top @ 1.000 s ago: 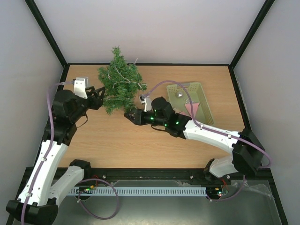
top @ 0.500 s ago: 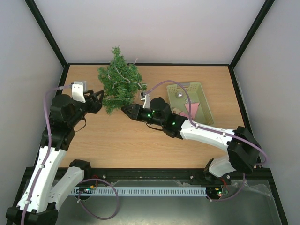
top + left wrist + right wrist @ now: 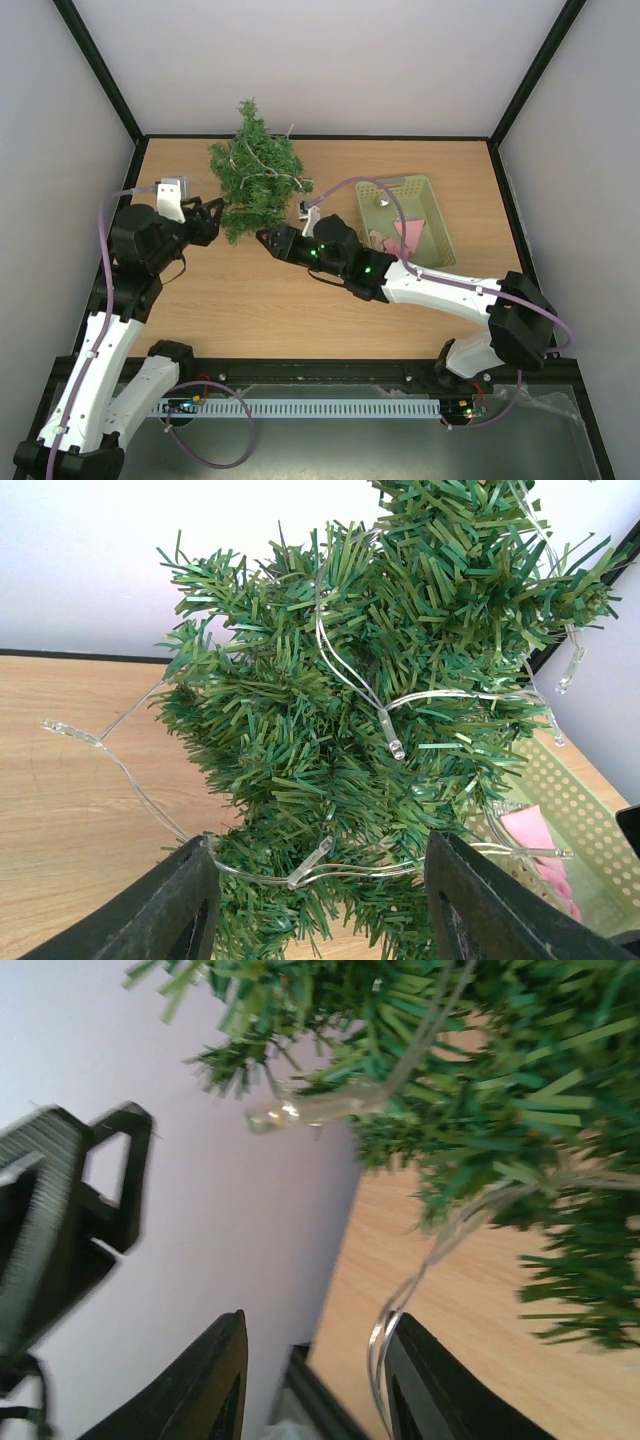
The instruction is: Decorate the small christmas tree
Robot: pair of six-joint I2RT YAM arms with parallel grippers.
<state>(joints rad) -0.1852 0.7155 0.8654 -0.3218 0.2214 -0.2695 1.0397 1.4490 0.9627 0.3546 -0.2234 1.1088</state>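
The small christmas tree stands at the back left of the table, with a clear light string draped through its dark green branches. My left gripper is at the tree's lower left side. In the left wrist view it is open, its fingers on either side of the lowest branches, and a strand of the string runs across the gap. My right gripper sits just below the tree's right side. It is open, with a loop of the string's wire lying against one finger.
A pale green basket stands to the right of the tree, holding a pink item and a small silvery one. The back wall is close behind the tree. The left wall rises just beyond the left arm.
My right gripper has slid a little left toward the tree's base and its jaws have spread wider. The left gripper has shifted slightly and kept the same opening.
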